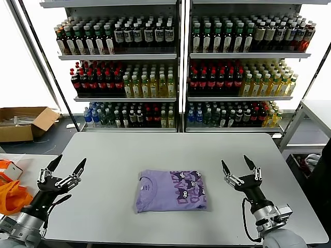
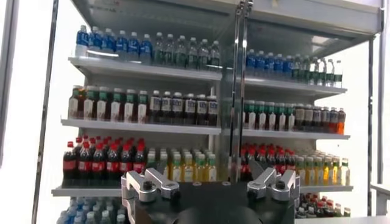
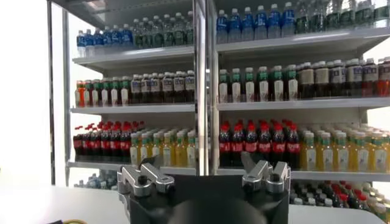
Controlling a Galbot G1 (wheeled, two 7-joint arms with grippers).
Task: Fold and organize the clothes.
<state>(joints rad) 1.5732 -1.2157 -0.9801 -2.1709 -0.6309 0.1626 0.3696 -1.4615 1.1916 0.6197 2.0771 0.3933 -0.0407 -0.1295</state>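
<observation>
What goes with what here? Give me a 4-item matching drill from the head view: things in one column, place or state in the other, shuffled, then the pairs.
Things:
1. T-shirt
2. left gripper
3. right gripper
4. orange fabric

Places or states:
A. open, above the table's right part
B. folded, lying in the middle of the table
C. bunched up off the table's left edge
D. open, at the table's left edge

Pairs: 1-B, 2-D, 3-A, 4-C
</observation>
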